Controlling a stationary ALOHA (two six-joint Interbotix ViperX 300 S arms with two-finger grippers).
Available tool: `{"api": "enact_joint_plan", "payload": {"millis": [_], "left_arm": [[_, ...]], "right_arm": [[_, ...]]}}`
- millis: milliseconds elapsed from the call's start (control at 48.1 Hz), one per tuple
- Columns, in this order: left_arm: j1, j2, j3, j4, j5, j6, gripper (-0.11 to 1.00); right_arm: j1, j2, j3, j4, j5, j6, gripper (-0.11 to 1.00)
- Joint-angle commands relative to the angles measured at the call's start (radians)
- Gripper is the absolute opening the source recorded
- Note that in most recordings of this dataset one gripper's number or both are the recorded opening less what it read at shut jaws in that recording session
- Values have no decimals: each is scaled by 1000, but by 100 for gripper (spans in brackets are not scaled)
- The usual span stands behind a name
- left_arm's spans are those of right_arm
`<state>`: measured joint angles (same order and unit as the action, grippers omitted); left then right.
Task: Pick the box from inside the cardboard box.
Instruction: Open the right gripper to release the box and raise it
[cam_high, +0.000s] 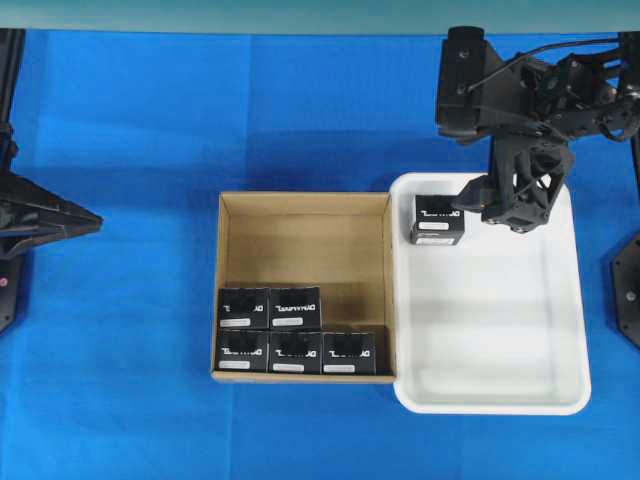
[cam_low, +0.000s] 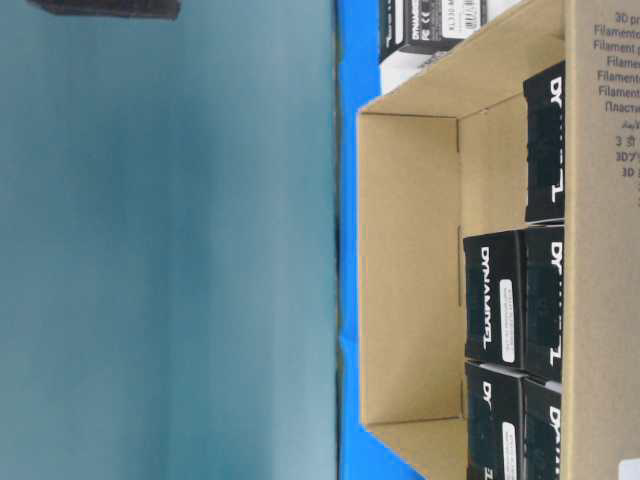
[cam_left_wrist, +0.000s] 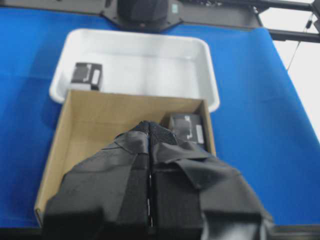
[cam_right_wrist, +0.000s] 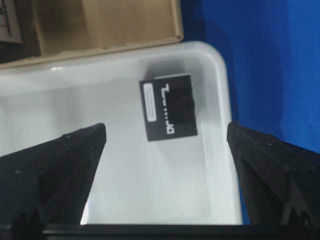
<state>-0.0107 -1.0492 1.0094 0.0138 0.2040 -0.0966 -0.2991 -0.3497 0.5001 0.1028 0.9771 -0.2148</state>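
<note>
The brown cardboard box (cam_high: 300, 198) sits mid-table with several black boxes (cam_high: 295, 305) packed along its near wall; the table-level view shows them (cam_low: 495, 300) from the side. One more black box (cam_high: 438, 220) lies in the far left corner of the white tray (cam_high: 500, 405). My right gripper (cam_high: 495, 210) hovers just right of that box, above the tray. In the right wrist view its jaws (cam_right_wrist: 166, 125) stand wide open and empty, with that box (cam_right_wrist: 168, 107) lying beyond them. At the far left, my left gripper (cam_high: 90, 220) is shut and holds nothing.
The tray (cam_left_wrist: 150, 65) butts against the carton's right wall. The far half of the carton floor (cam_left_wrist: 100, 125) is bare. A blue cloth (cam_high: 120, 130) covers the table. The right arm's body (cam_high: 530, 90) stands behind the tray.
</note>
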Motion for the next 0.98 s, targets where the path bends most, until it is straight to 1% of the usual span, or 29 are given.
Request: {"api": "enact_joint_plan", "payload": {"millis": [0,208,541,811,957], "left_arm": [[0,8,-20,3,-5,-2,-5],[0,6,-20,3,-5,-2,-5],[2,5,-20,3,-25,0,-5],[0,0,-6,2,-18,0,-5],[0,-2,-6,2,-18,2,-5]], "right_arm": [[3,-6,-2,2,-9,2,97],[3,-20,17,2,-28,0,97],[-2,-69,83,2,-103,2,97],[-8,-110,137,-3,-110,31,97],[-6,-121,152,-3,-109,35,97]]}}
